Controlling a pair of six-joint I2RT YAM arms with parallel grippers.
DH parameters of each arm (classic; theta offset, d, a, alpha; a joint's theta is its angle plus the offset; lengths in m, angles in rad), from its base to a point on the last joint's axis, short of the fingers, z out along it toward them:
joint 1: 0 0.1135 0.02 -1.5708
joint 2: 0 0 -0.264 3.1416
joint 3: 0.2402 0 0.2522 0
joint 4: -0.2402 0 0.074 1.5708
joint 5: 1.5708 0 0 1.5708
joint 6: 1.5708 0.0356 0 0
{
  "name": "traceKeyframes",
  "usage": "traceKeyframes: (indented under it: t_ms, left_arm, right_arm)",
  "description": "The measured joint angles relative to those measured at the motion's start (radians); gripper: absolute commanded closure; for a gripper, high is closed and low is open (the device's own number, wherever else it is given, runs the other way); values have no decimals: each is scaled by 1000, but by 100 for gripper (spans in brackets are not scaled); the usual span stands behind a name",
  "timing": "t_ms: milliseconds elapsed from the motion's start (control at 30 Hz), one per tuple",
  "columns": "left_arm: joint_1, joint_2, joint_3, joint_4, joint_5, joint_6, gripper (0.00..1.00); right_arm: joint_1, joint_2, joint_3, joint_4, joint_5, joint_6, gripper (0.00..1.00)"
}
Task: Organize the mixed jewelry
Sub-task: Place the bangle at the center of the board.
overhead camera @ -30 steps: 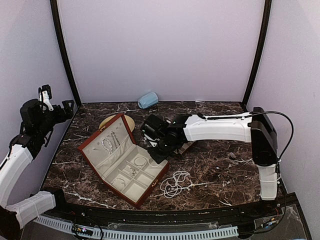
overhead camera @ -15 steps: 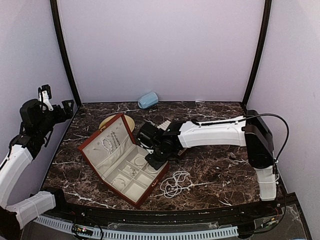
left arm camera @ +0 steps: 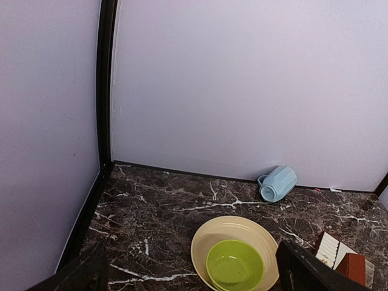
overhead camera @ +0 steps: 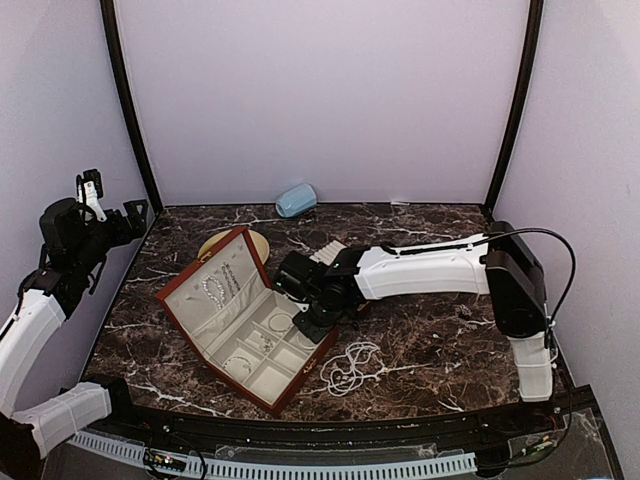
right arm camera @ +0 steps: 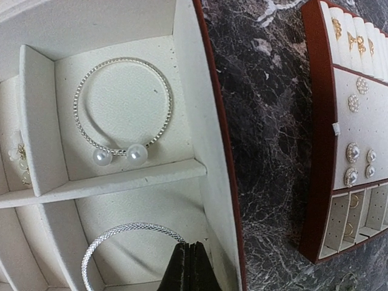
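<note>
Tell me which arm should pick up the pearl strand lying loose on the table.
Right. The right end effector sits shut over the case, close to the pearl strand. The left end effector is open but raised by the left wall, with the case between it and the strand.

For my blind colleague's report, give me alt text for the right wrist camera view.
The right gripper, shut, hangs over a cream-lined case, its tips at the edge of a mesh bangle in one compartment. The next compartment holds a thin bangle with two pearl ends; an earring tray lies on the marble table beside it.
</note>
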Motion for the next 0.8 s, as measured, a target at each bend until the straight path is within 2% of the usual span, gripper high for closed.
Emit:
traceKeyframes:
  t_ms: [267,600,800]
  left_arm:
    - [0,0,0,0,1,0,1]
    - [0,-8,0,0,0,0,1]
    - [0,-16,0,0,0,0,1]
  right_arm:
    - [0,15,-3,0,16,5,87]
    - [0,15,4,-6,6,8,85]
    - [0,10,74,-11,-25,15,84]
